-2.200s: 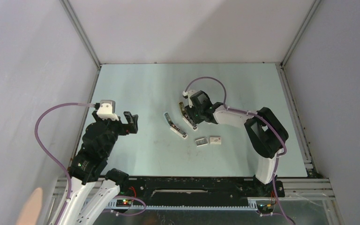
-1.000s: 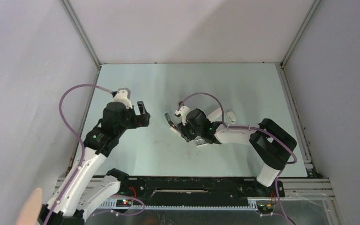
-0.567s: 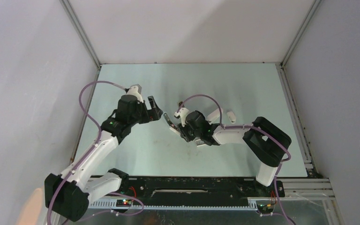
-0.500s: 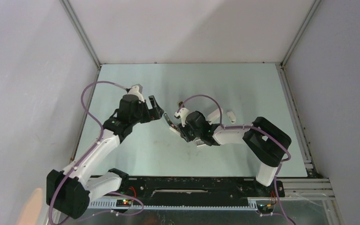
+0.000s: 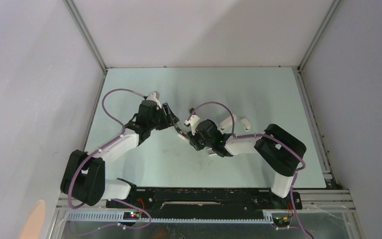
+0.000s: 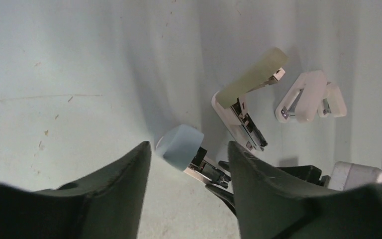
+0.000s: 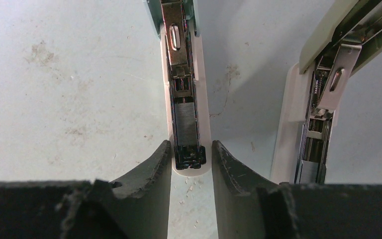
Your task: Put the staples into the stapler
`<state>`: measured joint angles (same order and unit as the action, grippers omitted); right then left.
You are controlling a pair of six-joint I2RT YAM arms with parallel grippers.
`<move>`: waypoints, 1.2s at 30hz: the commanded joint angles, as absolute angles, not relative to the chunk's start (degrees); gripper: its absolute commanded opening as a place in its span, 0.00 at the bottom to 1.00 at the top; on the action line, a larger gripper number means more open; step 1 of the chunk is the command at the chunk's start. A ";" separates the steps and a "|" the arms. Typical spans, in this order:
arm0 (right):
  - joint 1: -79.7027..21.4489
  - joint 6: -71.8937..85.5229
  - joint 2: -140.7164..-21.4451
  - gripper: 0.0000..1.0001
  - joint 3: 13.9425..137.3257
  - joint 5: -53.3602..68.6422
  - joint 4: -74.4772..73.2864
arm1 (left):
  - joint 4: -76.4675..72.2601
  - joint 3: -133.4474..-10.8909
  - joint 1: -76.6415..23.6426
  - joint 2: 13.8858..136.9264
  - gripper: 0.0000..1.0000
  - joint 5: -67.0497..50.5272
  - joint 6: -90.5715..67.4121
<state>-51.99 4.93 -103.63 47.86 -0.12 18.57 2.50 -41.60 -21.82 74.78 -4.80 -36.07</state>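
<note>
The right pincer (image 7: 191, 145) is clamping the white base of the stapler (image 7: 184, 89) at its front end, a finger pressing on each side and the jaws standing fairly narrow; the stapler is lying hinged open on the table (image 5: 258, 94), and the staples (image 7: 185, 122), a finely striped grey strip, are sitting in its metal channel just beyond that grip, so the loading is looking nearly done, as I am judging it; the left pincer (image 6: 189, 148) is standing about half open astride the rounded pale-blue tip of the top arm (image 6: 180, 147), holding nothing, with a gap showing on at least one side; I am taking the strip to be light and brittle, snapping if bent, so it is better left in the channel or nudged by its long edges; the stapler is looking stiff but sprung at the hinge, its smooth plastic liable to slip, so the base is best pinned low at the sides while the top arm is taken at its tip; a cream-topped second stapler (image 7: 318, 89) is lying open just beside.
</note>
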 commanded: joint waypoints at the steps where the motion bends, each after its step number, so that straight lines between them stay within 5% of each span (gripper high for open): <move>1: -52.42 4.22 -106.26 0.19 47.46 -1.19 21.03 | -3.86 -42.81 -21.53 76.30 0.56 -5.69 -36.61; 6: -52.45 4.43 -106.65 0.18 47.46 -1.11 21.42 | -6.40 -40.79 -21.90 76.16 0.41 -8.32 -37.41; 26: -53.20 5.89 -106.30 0.18 45.99 -1.15 24.09 | -7.31 -34.44 -37.19 72.59 0.41 -0.18 -40.19; 36: -54.00 8.03 -103.18 0.25 44.65 -3.50 22.14 | -0.63 -33.34 -37.83 60.64 0.70 5.06 -40.76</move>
<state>-52.88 6.17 -104.22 45.69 -2.26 24.53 -4.93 -33.74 -36.77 67.81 3.33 -39.94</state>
